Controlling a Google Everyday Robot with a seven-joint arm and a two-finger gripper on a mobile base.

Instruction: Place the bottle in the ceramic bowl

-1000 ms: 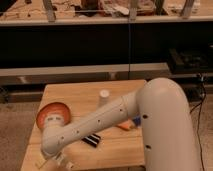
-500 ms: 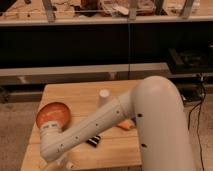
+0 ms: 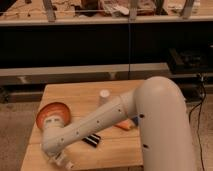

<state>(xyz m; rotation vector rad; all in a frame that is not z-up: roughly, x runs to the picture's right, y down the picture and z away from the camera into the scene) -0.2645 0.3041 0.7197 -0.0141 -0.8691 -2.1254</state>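
Observation:
The orange-red ceramic bowl [image 3: 52, 114] sits at the left edge of the wooden table [image 3: 75, 95]. My white arm reaches from the right across the table to its front left corner. The gripper [image 3: 62, 160] hangs low there, just in front of the bowl and below it in the camera view. The arm's wrist covers the bowl's near rim. I cannot make out the bottle; a small whitish shape at the gripper's end may be part of it, but I cannot tell.
A white upright paper cup [image 3: 104, 95] stands mid-table behind the arm. A black ribbed block [image 3: 91, 141] lies under the forearm. A small orange item [image 3: 125, 125] lies beside the arm's elbow. Dark shelving runs behind the table.
The arm has barely moved. The gripper is still low near the table's front left corner.

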